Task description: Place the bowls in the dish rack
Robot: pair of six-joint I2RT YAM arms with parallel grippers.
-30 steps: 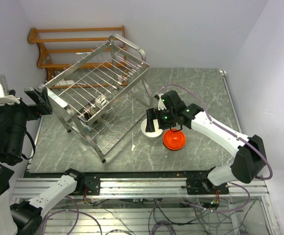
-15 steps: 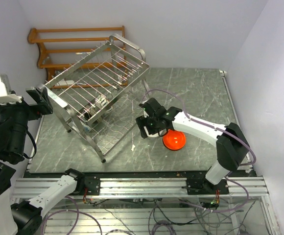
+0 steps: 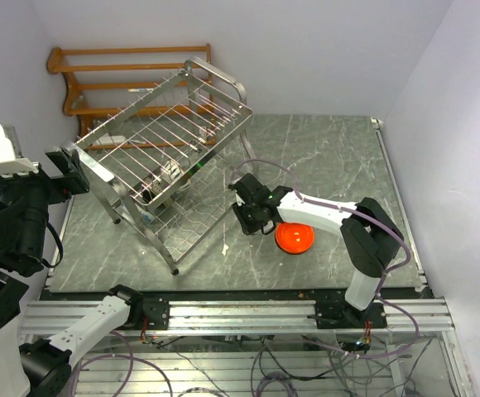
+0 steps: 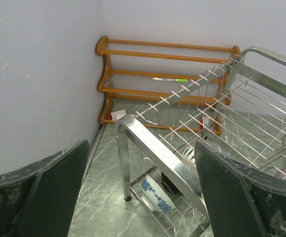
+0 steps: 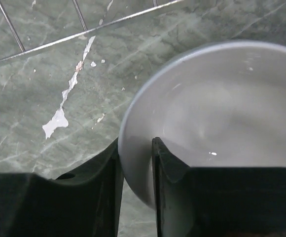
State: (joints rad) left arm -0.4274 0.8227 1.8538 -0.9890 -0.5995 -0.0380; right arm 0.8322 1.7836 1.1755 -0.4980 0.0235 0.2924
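My right gripper (image 5: pixel 135 158) is shut on the rim of the plain white bowl (image 5: pixel 222 113), one finger inside it and one outside. From above, that gripper (image 3: pixel 255 217) covers the white bowl, just left of the upright orange-red bowl (image 3: pixel 295 237) on the table. The silver wire dish rack (image 3: pixel 165 141) stands at the back left. A blue-and-white bowl (image 4: pixel 158 193) leans on its lower tier. My left gripper (image 4: pixel 142 145) is open with nothing in it, raised at the rack's left end (image 3: pixel 66 169).
A brown wooden slatted rack (image 3: pixel 124 74) stands against the back wall behind the metal one, with a green marker (image 4: pixel 170 79) on a shelf. A white scuff (image 3: pixel 225 246) marks the table in front of the metal rack.
My right arm has swung left and down over the white bowl, and its jaws have closed from wide open onto the rim. The left arm has stayed put.
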